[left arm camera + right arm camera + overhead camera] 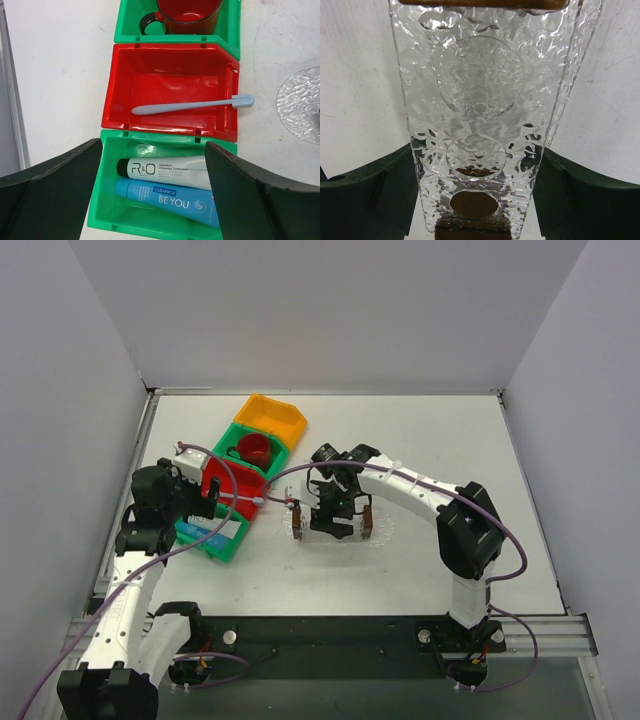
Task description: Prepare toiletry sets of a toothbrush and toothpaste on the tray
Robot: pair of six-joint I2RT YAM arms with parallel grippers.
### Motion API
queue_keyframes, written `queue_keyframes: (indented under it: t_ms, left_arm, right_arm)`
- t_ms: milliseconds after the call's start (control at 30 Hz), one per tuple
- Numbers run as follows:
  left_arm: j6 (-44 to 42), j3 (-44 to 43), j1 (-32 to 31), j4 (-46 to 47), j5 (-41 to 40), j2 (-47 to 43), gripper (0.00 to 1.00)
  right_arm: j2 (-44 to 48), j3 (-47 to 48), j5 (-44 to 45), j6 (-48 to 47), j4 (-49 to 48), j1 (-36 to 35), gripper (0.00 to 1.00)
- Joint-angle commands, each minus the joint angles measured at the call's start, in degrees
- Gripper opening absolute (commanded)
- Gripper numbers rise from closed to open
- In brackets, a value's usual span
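Left pincer (154,147) spread wide, right pincer (476,155) clamped on tray (480,75); nothing loaded.
Toothpaste (170,170) binned beneath left pincer, toothbrush (190,105) just ahead.

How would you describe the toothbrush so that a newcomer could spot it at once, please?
On the table's left side runs a row of plastic bins. The toothbrush lies in the red bin, between the green mug bin and the green toothpaste bin. It is slim and pale blue, its head overhanging the rim.
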State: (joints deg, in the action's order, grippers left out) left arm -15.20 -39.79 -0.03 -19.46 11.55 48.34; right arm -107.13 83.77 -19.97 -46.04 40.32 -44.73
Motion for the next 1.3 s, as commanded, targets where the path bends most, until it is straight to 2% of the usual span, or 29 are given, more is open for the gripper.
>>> queue_keyframes:
  t_ms: [0,667,1267]
  left_arm:
    - [1.1,-2.7,1.6,2.7,2.0,-0.9,0.95]
    - [0.4,-2.6,1.8,2.8,3.4,-0.8,0.95]
    - [0.3,-1.7,1.7,3.0,3.9,-1.4,0.95]
  right_arm:
    - [-0.1,3.1,-1.1,-3.2,3.4,-0.4,0.22]
    - [-5.1,7.7,-2.6,-0.6,3.5,0.0,0.24]
    - [-6.4,7.3,-3.4,3.5,2.7,0.0,0.27]
